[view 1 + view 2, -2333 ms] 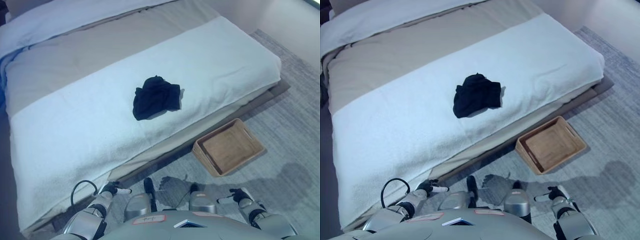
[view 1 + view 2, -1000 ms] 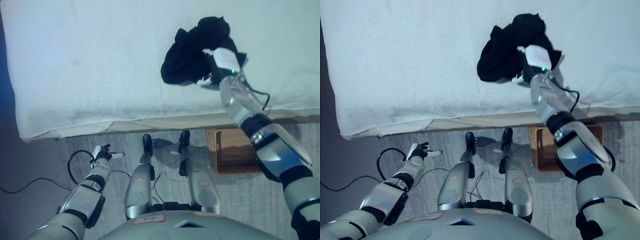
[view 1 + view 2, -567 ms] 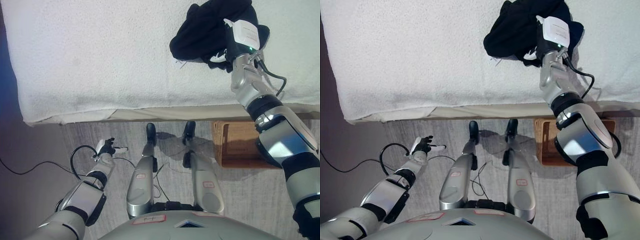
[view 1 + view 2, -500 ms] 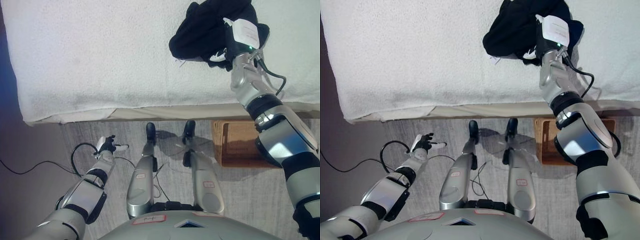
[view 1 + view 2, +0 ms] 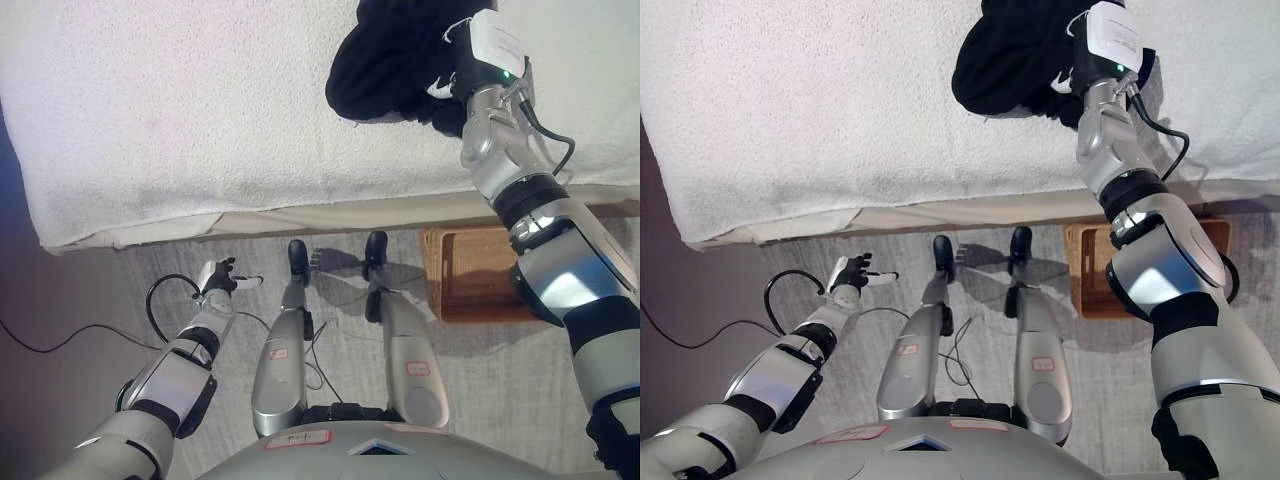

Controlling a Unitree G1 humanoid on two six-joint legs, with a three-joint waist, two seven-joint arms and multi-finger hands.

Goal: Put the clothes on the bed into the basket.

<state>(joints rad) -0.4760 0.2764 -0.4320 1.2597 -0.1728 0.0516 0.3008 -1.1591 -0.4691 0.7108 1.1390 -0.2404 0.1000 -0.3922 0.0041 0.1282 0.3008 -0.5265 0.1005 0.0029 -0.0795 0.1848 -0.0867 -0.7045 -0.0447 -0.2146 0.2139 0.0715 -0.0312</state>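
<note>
Left eye view: right hand point(image 5: 447, 82) fingers buried in black clothes point(image 5: 390, 60) (spread unclear), left hand point(image 5: 219, 279) relaxed.

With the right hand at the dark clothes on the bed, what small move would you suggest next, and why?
Probably lift the dark clothes off the bed. The right hand is buried in the bundle, its grip hidden, so lift gently. The basket sits on the floor below the bed edge; the left hand hangs idle.
</note>
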